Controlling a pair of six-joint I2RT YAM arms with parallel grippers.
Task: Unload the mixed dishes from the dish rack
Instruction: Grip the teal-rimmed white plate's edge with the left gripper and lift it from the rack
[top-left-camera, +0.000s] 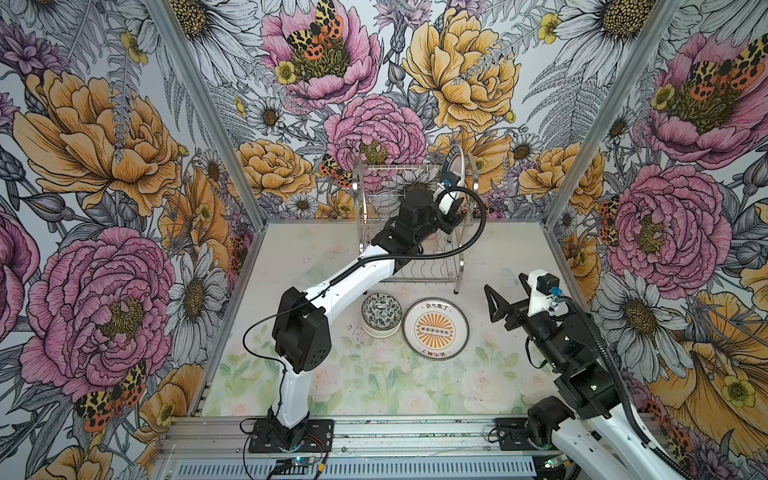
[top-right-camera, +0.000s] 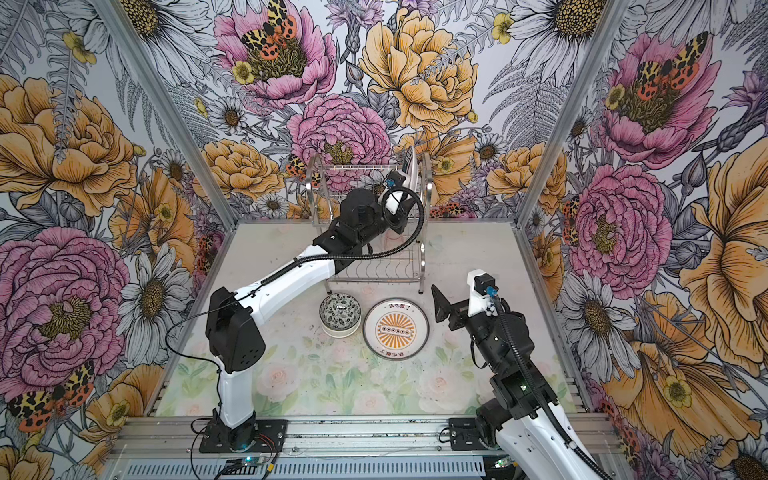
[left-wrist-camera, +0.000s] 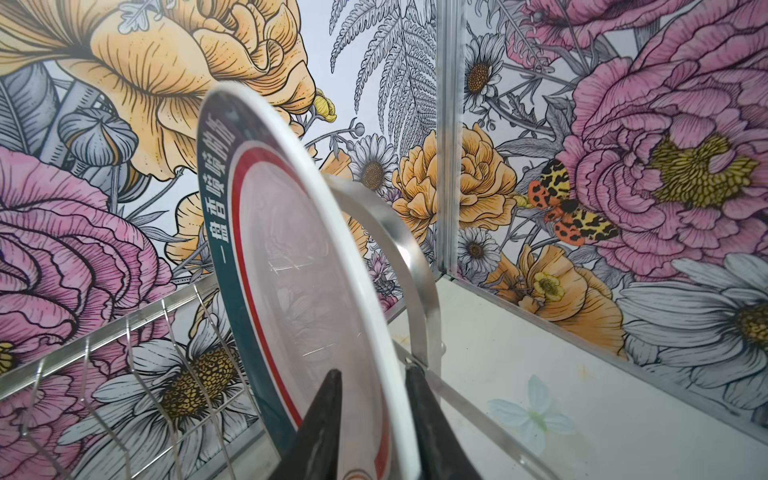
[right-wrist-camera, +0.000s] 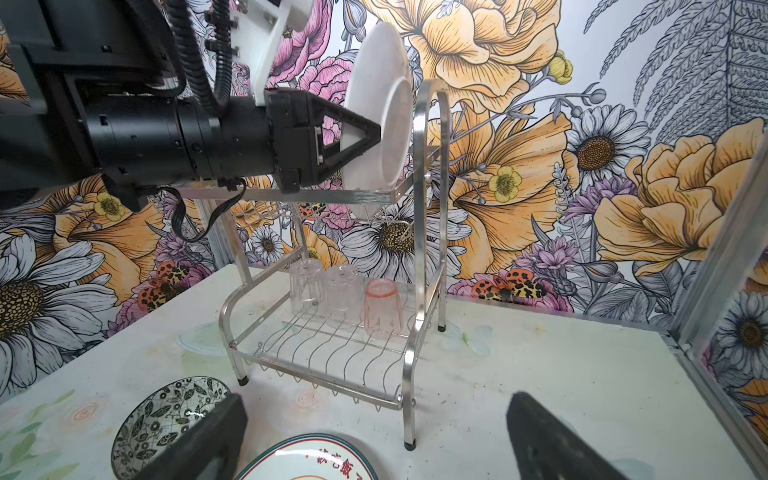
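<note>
Right wrist view crops the sunburst plate (right-wrist-camera: 309, 458)

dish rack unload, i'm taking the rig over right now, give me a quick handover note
Left gripper: closing on the edge of the teal-rimmed plate, which stands in the dish rack's top tier.
Right gripper: open, empty, over the table beside the sunburst plate.
Done: sunburst plate and leaf-pattern bowl sit side by side on the table in front of the rack.
Left: the teal-rimmed plate, then two clear cups and a pink cup on the bottom tier.
</note>
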